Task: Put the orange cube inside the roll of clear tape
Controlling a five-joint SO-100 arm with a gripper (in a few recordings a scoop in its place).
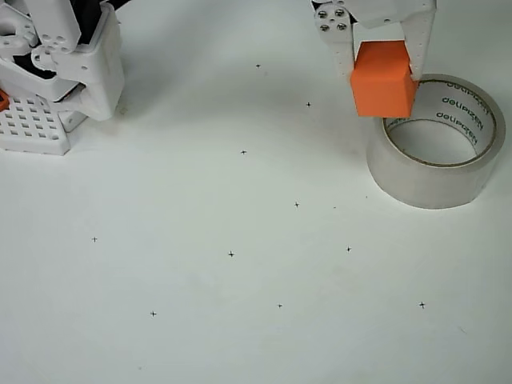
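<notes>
In the overhead view the orange cube (383, 80) hangs between the white fingers of my gripper (384, 70), which is shut on it at the top right. The cube sits over the upper-left rim of the roll of clear tape (434, 182), overlapping the edge of its hole. The roll lies flat on the white table with its hole facing up and dark lettering on the white inner core. The gripper's upper part runs off the top edge of the picture.
The arm's white base (68, 60) and a white perforated block (32, 128) with a tiny orange piece stand at the top left. Small black cross marks dot the white table (240, 264) across its middle and front.
</notes>
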